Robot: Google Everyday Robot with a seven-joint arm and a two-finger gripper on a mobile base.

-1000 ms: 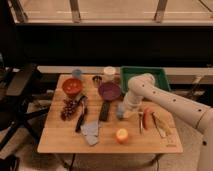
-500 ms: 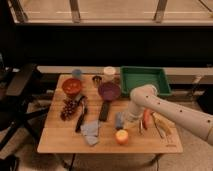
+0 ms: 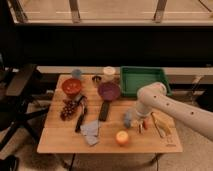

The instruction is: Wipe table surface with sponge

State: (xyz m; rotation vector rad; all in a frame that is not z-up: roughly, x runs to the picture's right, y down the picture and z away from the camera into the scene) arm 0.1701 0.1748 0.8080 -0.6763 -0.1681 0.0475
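A small light-blue thing is at my gripper, over the wooden table (image 3: 60, 142), right of centre. My gripper (image 3: 134, 116) hangs at the end of the white arm (image 3: 172, 107), which reaches in from the right. It is low over the table, behind the orange and slightly to its right. I cannot tell whether it holds the sponge.
A green tray (image 3: 142, 80) stands at the back right. A purple bowl (image 3: 109, 91), a red bowl (image 3: 71, 86), grapes (image 3: 69, 108), a black tool (image 3: 104, 111), a grey-blue cloth (image 3: 90, 132), an orange (image 3: 121, 138) and small items by the right edge (image 3: 157, 125) crowd the table.
The arm has moved a short way, keeping the gripper low over the table.
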